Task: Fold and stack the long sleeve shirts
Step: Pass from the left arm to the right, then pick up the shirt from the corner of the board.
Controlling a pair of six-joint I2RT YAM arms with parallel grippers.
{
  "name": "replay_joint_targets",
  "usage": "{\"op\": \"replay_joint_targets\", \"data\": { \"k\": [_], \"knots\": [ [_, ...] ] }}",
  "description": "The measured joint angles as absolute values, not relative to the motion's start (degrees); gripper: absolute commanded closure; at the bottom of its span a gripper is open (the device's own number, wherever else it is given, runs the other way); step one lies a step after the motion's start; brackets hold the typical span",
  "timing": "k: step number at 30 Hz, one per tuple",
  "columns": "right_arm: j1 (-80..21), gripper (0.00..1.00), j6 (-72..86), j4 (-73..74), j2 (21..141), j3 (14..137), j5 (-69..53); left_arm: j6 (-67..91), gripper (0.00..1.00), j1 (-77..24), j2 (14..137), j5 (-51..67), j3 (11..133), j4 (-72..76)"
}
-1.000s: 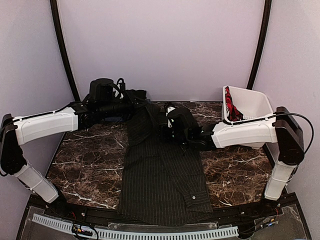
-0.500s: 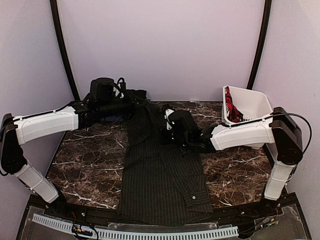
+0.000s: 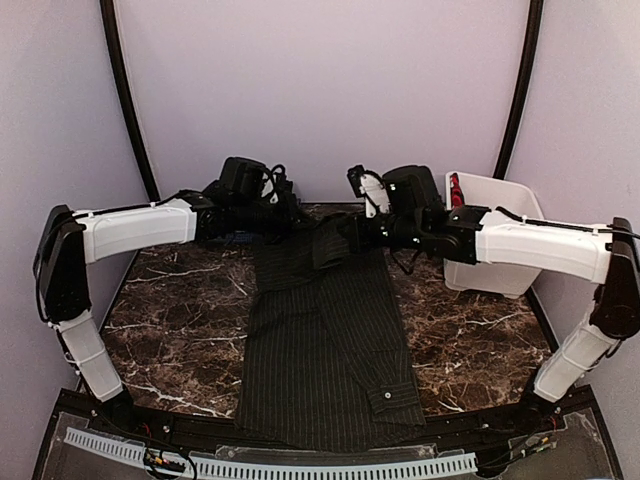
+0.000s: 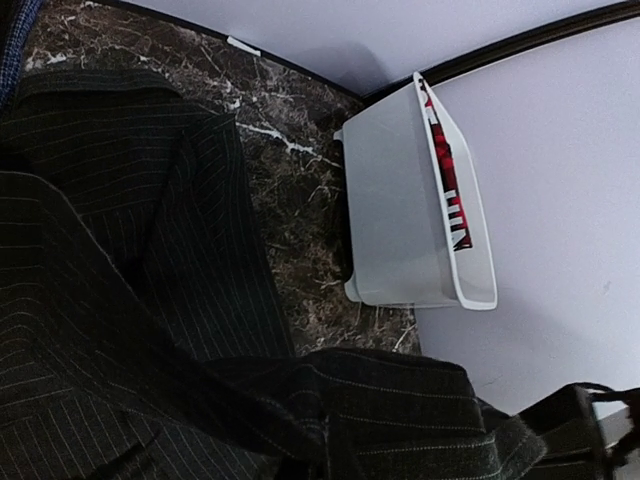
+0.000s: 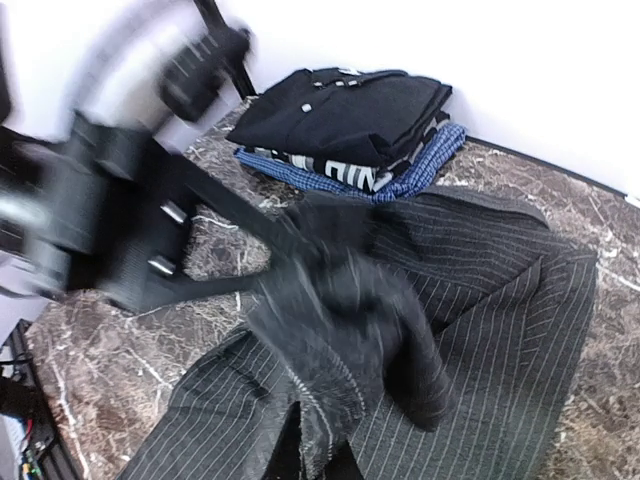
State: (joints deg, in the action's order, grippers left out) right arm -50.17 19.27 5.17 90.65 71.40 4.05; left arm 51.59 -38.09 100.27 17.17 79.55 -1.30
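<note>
The pinstriped black long sleeve shirt [image 3: 320, 350] lies lengthwise down the table's middle, a buttoned cuff near the front edge. Its far end is lifted and bunched between both grippers. My left gripper [image 3: 295, 215] is shut on that raised cloth; in the left wrist view the jaws are buried under the pinstriped folds [image 4: 400, 410]. My right gripper [image 3: 345, 232] is shut on a hemmed edge of the same shirt [image 5: 330, 400], its fingertips [image 5: 290, 460] just showing. A folded plain black shirt [image 5: 350, 110] rests on a black garment with white lettering and a folded blue shirt at the back left.
A white plastic basket [image 3: 500, 182] stands at the back right corner, with red-and-black checked cloth [image 4: 445, 180] inside. Dark marble tabletop [image 3: 170, 310] shows on both sides of the shirt. Purple walls close in the back and sides.
The right gripper has shut on the shirt's upper part and lifted it up and back. The left gripper has moved right toward the centre, still holding cloth.
</note>
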Motion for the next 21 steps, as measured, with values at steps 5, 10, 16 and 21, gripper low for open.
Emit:
{"op": "replay_joint_targets", "data": {
  "k": [5, 10, 16, 21],
  "knots": [
    [-44.6, 1.0, 17.8, 11.7, 87.8, 72.9, -3.6, 48.4, 0.7, -38.0, 106.9, 20.6, 82.4, -4.1],
    [-40.9, 1.0, 17.3, 16.5, 87.9, 73.0, -7.0, 46.7, 0.55, -38.0, 106.1, 21.1, 81.7, -7.7],
    [-40.2, 1.0, 16.8, 17.2, 87.9, 73.4, -9.6, 46.5, 0.55, -38.1, 93.2, 19.6, 70.5, -13.3],
    [-40.2, 1.0, 16.6, 16.7, 87.9, 73.5, -11.5, 47.6, 0.57, -39.5, 78.9, 17.3, 56.8, -19.4]
  ]
}}
